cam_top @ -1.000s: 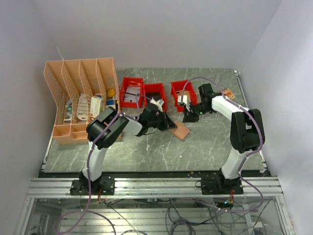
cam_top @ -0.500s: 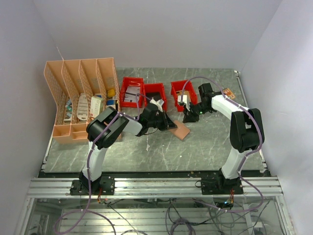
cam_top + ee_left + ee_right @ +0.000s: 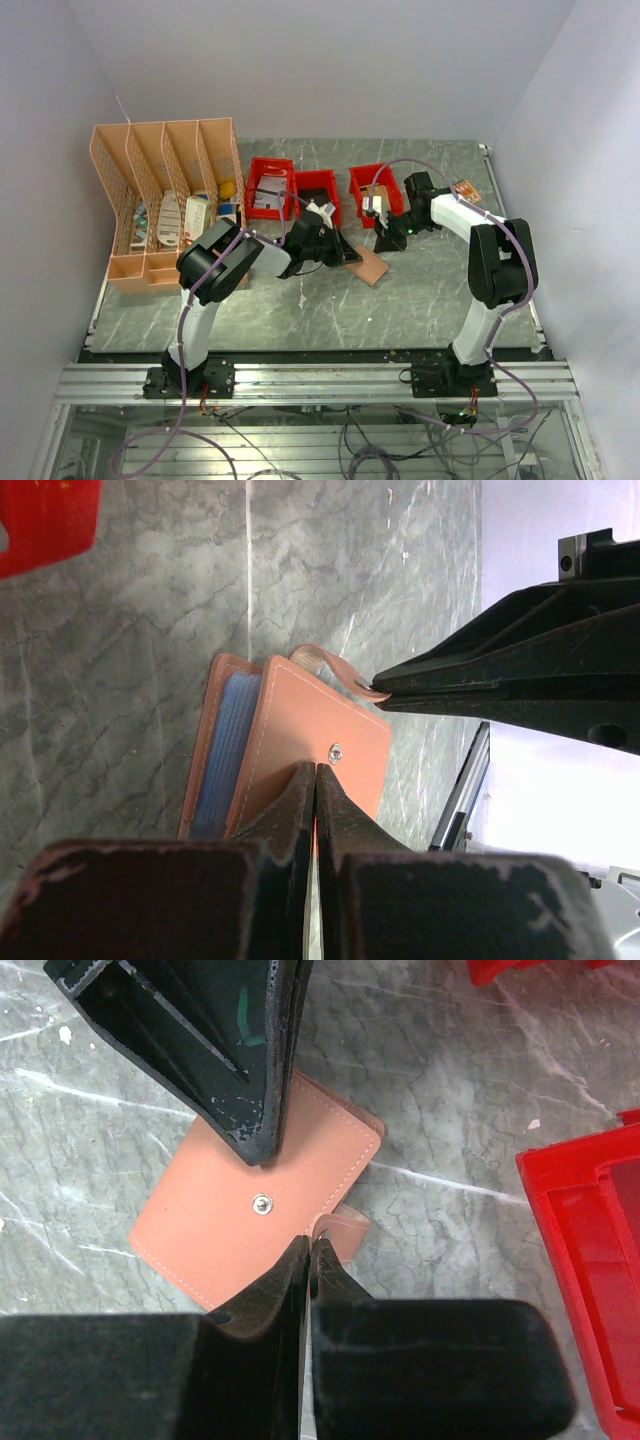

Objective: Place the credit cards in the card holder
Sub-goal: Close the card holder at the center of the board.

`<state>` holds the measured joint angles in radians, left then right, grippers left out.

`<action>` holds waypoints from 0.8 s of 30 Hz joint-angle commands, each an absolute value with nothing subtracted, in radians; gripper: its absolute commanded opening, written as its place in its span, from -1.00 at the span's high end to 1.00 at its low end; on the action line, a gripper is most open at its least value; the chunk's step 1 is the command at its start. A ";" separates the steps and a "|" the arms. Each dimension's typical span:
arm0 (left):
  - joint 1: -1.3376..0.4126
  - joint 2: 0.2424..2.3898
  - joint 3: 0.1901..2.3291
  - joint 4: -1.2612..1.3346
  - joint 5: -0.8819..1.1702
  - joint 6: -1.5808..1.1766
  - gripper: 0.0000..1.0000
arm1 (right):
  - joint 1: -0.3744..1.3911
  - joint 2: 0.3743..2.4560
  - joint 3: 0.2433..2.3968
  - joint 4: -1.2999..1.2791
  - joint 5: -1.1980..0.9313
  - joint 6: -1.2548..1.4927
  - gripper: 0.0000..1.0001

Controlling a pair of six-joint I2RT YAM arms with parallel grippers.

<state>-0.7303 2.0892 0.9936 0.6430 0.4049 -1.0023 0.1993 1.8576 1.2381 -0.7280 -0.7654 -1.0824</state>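
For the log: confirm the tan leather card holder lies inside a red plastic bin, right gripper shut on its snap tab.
Wrong: the right wrist view shows the tan leather card holder on the grey marbled table instead; right gripper shut on its snap tab.

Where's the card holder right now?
Top view: the card holder lies mid-table, just nearer than the red bins, between the left claw and the right claw.

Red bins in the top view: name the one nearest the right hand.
The rightmost bin; the right hand is just in front of it, while the middle bin and left bin lie farther left.
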 commanded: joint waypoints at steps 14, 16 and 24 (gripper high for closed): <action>-0.745 2.151 0.978 0.560 0.382 -0.966 0.86 | 0.256 1.806 1.171 -0.724 -0.798 -1.117 1.00; -0.745 2.154 0.979 0.563 0.383 -0.968 0.86 | 0.262 1.807 1.163 -0.718 -0.787 -1.113 1.00; -0.744 2.153 0.980 0.559 0.384 -0.966 0.86 | 0.271 1.810 1.146 -0.714 -0.752 -1.121 1.00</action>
